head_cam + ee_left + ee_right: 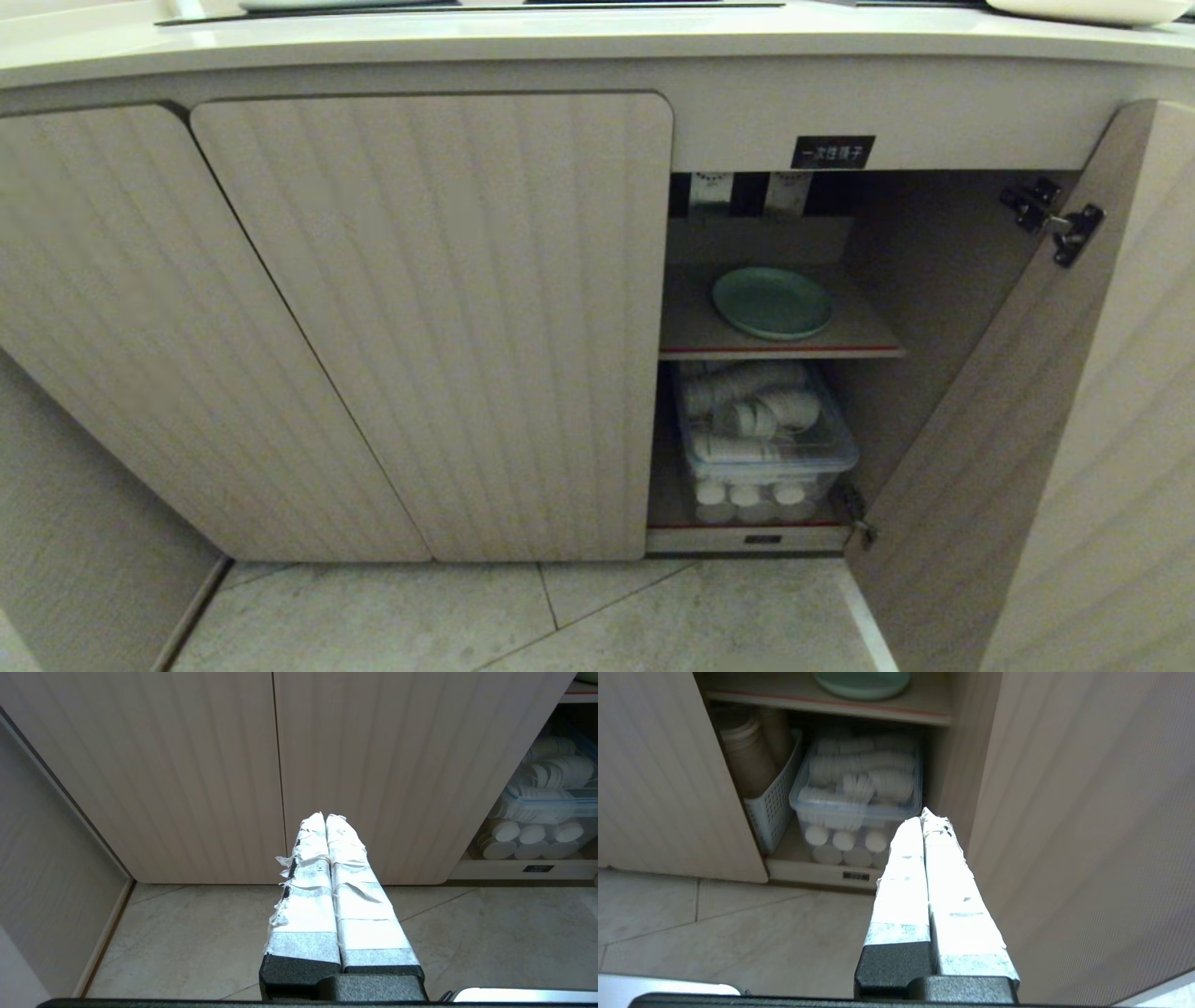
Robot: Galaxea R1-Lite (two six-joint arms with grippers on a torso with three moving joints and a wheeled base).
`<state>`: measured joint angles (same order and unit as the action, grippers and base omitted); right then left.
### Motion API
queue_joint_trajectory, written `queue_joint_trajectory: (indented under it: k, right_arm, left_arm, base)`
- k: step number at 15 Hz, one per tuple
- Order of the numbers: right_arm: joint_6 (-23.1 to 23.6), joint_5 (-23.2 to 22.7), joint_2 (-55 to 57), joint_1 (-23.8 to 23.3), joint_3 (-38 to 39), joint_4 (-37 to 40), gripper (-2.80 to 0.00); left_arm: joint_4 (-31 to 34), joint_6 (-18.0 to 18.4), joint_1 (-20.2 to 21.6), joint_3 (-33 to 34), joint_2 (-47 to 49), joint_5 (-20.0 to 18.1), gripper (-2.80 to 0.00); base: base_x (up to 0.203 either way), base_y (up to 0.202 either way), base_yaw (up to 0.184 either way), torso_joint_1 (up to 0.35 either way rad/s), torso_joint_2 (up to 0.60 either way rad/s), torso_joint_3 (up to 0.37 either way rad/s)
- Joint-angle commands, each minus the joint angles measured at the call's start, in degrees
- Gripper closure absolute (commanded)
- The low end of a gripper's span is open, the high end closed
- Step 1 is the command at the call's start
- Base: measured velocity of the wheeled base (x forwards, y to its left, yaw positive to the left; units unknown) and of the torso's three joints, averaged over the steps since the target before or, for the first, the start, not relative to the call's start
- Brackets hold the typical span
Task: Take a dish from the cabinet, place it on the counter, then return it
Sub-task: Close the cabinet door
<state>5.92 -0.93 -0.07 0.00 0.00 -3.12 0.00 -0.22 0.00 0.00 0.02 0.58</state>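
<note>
On the upper shelf [868, 338] of the open cabinet [934, 121], toward its front edge, the dish [773, 301] is lying flat. You're holding the right gripper [930, 814] pressed shut and empty low by the open door [1046, 448], so the dish is sitting above and ahead of it. Your left gripper [325, 817], likewise shut and empty, is facing the closed doors [439, 317], farther off.

Head high, both wrists low, all facing the cabinet [775, 392]
</note>
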Motion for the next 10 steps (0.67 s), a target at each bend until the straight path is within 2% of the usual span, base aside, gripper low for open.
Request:
queue_joint_trajectory:
  k: [1,10]
  right_arm:
    - [0.2,0.0,0.1,-0.1,0.0,-1.8,0.0]
    - [0.1,0.4,0.1,0.0,0.0,-5.8,0.0]
  left_arm:
    - [0.0,0.0,0.0,0.0,0.0,0.0,0.0]
    - [0.0,0.0,0.0,0.0,0.0,0.0,0.0]
  base:
    - [0.0,0.0,0.0,0.0,0.0,0.0]
    - [0.0,0.0,0.0,0.0,0.0,0.0]
